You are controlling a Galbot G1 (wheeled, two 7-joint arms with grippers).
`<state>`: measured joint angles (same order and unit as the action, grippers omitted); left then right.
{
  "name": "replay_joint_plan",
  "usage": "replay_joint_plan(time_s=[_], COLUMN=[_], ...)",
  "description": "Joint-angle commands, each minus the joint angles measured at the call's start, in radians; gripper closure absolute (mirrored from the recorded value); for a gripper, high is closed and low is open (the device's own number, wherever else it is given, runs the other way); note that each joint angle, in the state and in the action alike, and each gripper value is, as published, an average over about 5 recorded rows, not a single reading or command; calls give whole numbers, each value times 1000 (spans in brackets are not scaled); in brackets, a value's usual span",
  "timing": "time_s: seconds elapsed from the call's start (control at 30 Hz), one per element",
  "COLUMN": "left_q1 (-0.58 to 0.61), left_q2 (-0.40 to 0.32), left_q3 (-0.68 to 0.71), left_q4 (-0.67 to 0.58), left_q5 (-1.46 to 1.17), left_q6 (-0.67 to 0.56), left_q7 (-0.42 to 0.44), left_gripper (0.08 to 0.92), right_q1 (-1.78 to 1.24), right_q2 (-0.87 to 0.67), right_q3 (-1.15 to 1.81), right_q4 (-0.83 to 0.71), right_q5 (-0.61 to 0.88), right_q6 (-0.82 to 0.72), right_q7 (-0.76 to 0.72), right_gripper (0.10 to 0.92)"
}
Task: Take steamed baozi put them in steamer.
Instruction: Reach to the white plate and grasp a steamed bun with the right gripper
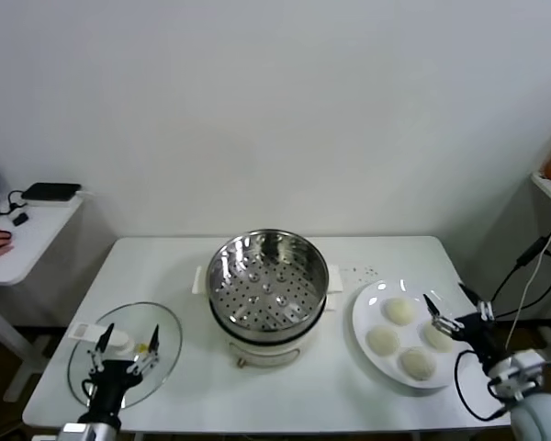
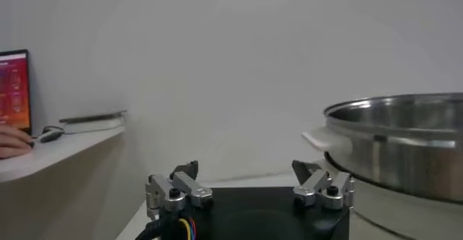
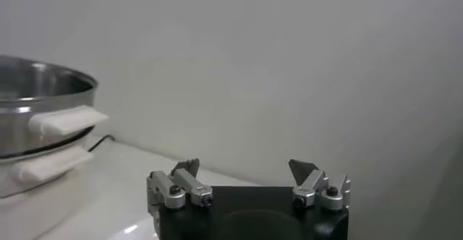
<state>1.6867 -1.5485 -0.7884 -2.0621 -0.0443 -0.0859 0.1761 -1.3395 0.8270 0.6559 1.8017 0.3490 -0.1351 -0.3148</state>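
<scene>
Sitting idle to the left of the steamer [image 1: 267, 285], over the round glass lid [image 1: 124, 354] on the white table [image 1: 285, 404]: left claw [image 1: 129, 343], fingers spread and holding nothing.

Standing at the table's middle: the steamer, a shiny steel pot on a white base with side handles, perforated tray bare, no bun inside yet.

Lying to the right of the steamer on a flat white plate [image 1: 367, 308]: four steamed baozi [image 1: 400, 310], round, smooth, off-white, clustered close together, some touching or nearly so.

Judging by look: light, soft and springy dough, likely dimpling or tearing under a hard squeeze, skin possibly a little tacky. Best taking one across its widest part, fingers straddling both flanks, closing gently; picking an outer bun first to avoid nudging neighbours.

Hovering just right of the plate, farther from the steamer than the buns: right claw [image 1: 456, 310], released, fingers wide apart, nothing between them, tips pointing nearly level toward the back wall and not touching any bun.
</scene>
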Motion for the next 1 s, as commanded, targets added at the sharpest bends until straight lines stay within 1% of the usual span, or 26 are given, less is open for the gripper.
replay_joint_plan(time_s=[0.03, 0.17, 0.27, 0.37, 0.5, 0.67, 0.8, 1.0], left_q1=[-12, -18, -18, -14, -8, -3, -6, -5], left_q2=[-10, -17, -22, -25, -27, -26, -23, -16], left_q3=[10, 18, 23, 31, 44, 51, 49, 41], left_q4=[-3, -1, -1, 2, 7, 7, 9, 8], left_q5=[11, 16, 17, 20, 26, 26, 23, 17], left_q6=[-8, -12, -18, -22, -28, -25, -20, -10], left_q7=[-9, -28, -34, -40, -45, -47, -48, -47], left_gripper=[177, 177, 177, 177, 177, 177, 177, 177], right_q1=[365, 619, 877, 1124, 1408, 1635, 1695, 1704], right_q2=[-292, -395, -425, -426, -413, -378, -328, -238], right_q3=[-250, -512, -783, -1055, -1399, -1709, -1820, -1893], right_q4=[-62, -161, -252, -333, -415, -486, -550, -636], right_q5=[-106, -145, -156, -159, -163, -168, -189, -213], right_q6=[-228, -195, -149, -111, -60, -5, 18, 25], right_q7=[-281, -493, -626, -707, -769, -802, -809, -811], right_gripper=[203, 203, 203, 203, 203, 203, 203, 203])
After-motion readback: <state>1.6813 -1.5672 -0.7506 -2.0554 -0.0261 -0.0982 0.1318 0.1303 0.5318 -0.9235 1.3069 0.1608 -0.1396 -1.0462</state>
